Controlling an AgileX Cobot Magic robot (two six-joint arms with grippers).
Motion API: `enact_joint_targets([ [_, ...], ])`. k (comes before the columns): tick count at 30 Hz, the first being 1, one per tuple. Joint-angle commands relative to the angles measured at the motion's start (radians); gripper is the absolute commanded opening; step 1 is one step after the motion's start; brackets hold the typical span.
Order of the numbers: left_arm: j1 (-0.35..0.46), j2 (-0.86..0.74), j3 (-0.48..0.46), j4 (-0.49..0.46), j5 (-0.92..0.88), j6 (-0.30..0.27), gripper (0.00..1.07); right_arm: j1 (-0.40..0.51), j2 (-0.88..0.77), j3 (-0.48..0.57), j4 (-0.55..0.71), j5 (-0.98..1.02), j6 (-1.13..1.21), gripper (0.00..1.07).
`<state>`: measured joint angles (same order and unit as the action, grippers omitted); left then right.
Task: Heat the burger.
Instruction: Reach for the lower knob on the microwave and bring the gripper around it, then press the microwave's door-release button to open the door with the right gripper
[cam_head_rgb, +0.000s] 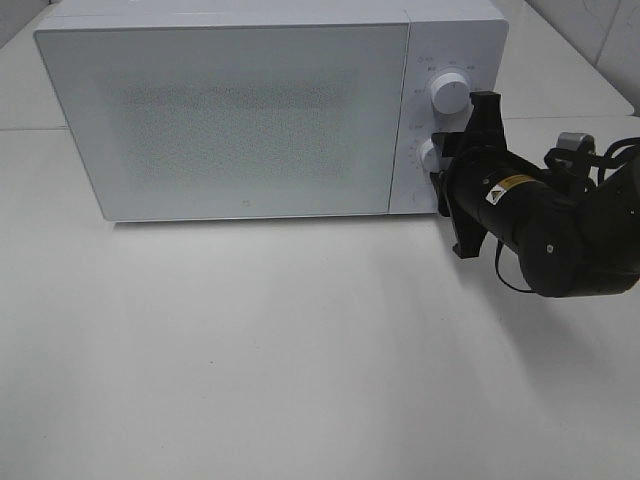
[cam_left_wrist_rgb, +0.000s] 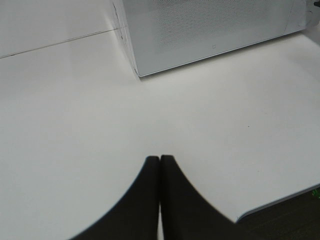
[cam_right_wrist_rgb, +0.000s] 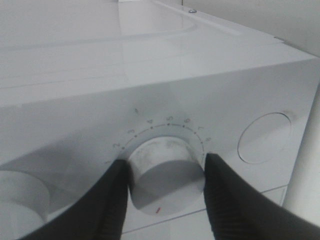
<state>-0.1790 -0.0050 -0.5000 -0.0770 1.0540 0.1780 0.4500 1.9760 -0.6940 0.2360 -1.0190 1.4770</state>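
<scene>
Microwave (cam_head_rgb: 240, 110): round white knob (cam_right_wrist_rgb: 165, 175) clamped in gripper (cam_right_wrist_rgb: 165, 162)

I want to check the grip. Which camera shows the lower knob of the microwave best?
The right wrist view: the lower knob fills the middle, the right gripper closed on both its sides. The exterior high view shows it small, half hidden by that gripper. The left wrist view shows only the microwave, no knob.
</scene>
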Motion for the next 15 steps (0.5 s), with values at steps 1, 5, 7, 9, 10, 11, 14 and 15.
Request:
enact_joint_targets([
  [1, 0.002, -0.02, 0.002, -0.005, -0.013, -0.005, 0.0, 0.006, -0.027, -0.032, -0.08, -0.154, 0.015, 0.05],
  [5, 0.002, -0.02, 0.002, -0.005, -0.013, -0.005, 0.0, 0.006, -0.027, -0.032, -0.08, -0.16, -0.025, 0.27],
  [7, 0.002, -0.02, 0.002, -0.005, -0.013, -0.005, 0.0, 0.006, -0.027, -0.028, -0.09, -0.165, -0.074, 0.48],
  [9, 0.002, -0.02, 0.002, -0.005, -0.013, -0.005, 0.0, 0.006, -0.029, -0.024, -0.098, -0.166, -0.085, 0.54],
  [10, 0.002, -0.02, 0.002, -0.005, -0.013, -0.005, 0.0, 0.006, -0.029, -0.024, -0.098, -0.166, -0.085, 0.54],
  [11, 0.002, -0.02, 0.002, -0.005, -0.013, -0.005, 0.0, 0.006, -0.033, -0.007, -0.118, -0.165, -0.119, 0.68],
  [14, 0.002, -0.02, 0.002, -0.005, -0.013, -0.005, 0.0, 0.006, -0.033, 0.007, -0.151, -0.166, -0.129, 0.71],
  [15, 0.002, -0.02, 0.002, -0.005, -0.013, -0.005, 0.0, 0.006, -0.033, 0.023, -0.18, -0.165, -0.137, 0.71],
])
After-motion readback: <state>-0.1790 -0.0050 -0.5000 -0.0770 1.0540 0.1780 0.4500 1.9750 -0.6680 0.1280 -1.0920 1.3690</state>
